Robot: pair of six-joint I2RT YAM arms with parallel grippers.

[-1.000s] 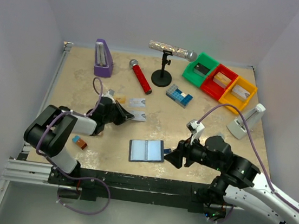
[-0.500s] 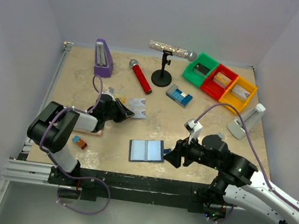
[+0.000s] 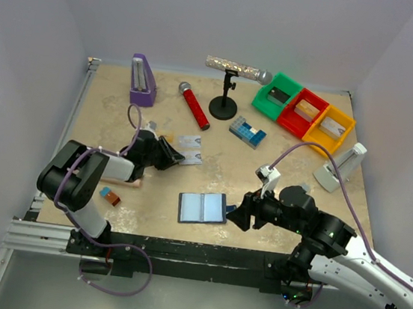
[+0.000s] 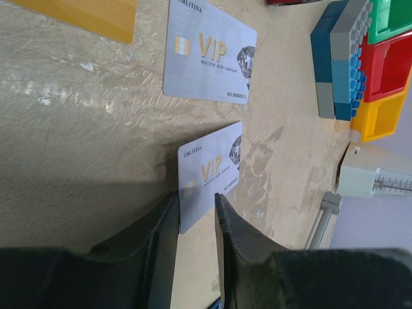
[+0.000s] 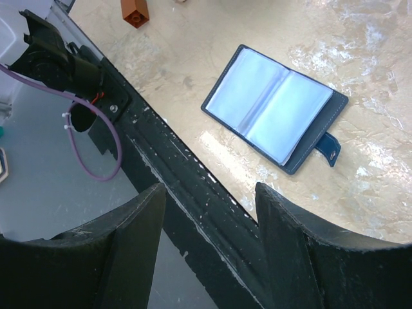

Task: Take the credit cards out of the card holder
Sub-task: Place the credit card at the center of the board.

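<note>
Lying outside card holder: credit cards

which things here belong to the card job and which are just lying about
Job: open dark-blue bifold card holder; two silver-grey VIP cards; flat gold card.

Lying about: purple wedge-shaped box; red microphone; silver microphone on black stand; blue-and-white brick block; green, red and yellow bins; small orange-and-blue block; white upright device.
</note>
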